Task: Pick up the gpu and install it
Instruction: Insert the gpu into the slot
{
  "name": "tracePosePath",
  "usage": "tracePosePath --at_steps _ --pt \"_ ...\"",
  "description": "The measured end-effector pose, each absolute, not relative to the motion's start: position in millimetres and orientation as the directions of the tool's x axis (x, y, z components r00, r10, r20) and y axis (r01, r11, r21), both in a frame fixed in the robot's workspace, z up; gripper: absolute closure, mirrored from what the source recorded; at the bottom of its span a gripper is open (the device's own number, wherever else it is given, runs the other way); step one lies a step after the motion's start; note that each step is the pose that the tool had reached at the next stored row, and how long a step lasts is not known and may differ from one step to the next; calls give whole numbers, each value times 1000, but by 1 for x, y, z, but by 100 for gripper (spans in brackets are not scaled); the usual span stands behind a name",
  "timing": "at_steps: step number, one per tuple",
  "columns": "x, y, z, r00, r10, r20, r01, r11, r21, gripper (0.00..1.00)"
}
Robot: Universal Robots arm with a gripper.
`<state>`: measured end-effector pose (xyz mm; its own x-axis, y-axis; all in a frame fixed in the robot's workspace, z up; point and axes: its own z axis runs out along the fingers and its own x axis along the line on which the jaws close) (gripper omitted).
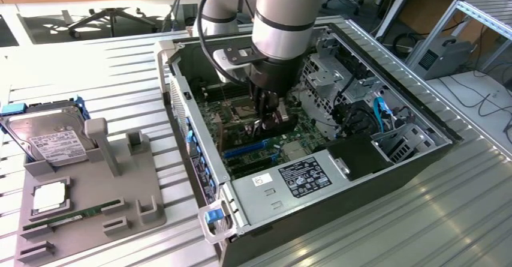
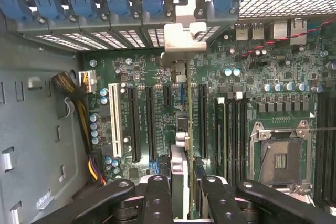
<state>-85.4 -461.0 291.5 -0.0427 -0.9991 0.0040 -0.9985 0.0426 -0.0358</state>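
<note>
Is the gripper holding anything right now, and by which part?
Yes: the gripper holds the gpu by its upper edge, pinched between the fingers, edge-on over the motherboard slots.

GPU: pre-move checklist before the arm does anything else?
1. Card in grip: ok. The gripper is shut on the gpu, held on edge.
2. Arm inside the case, above the motherboard: ok.
3. Bracket at the rear slot openings: ok.
4. Card in line with an expansion slot: cannot tell.
5. Card edge seated in slot: cannot tell.
6. Hard drive on the holder outside the case, clear of the arm: ok.
</note>
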Motion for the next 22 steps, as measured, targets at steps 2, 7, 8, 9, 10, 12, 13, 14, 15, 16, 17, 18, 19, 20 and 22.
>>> tracePosePath --at_steps 2,7,8,9,10,12,13,14,15,16,17,18,19,20,22 --pt "-87 -461 290 -43 -999 4 -998 42 -36 73" --pt "-92 -461 287 -43 -999 4 -998 43 -36 73" --pt "-93 -461 286 -43 -999 4 -998 43 -36 73" --pt "-93 -461 286 -43 -999 4 -998 43 -36 73" --pt "-94 -460 285 -43 -999 4 -998 43 -36 73" --pt "-95 -459 284 -43 -999 4 -998 43 -36 73" --pt "-95 -459 284 -43 -999 4 -998 43 -36 73" --pt "-96 -458 284 -43 -999 4 -998 43 -36 73" --pt "-96 -457 283 -43 -999 4 -998 43 -36 73" --pt "-97 -456 283 -43 -999 4 -998 43 -36 73" --pt "-97 -455 282 -43 -999 4 -998 43 -36 73" --pt "-97 -454 282 -43 -999 4 -998 43 -36 73" --pt "-98 -453 282 -43 -999 4 -998 43 -36 73" --pt "-98 -452 282 -43 -999 4 -998 43 -36 73" --pt "-99 -452 281 -43 -999 4 -998 43 -36 73"
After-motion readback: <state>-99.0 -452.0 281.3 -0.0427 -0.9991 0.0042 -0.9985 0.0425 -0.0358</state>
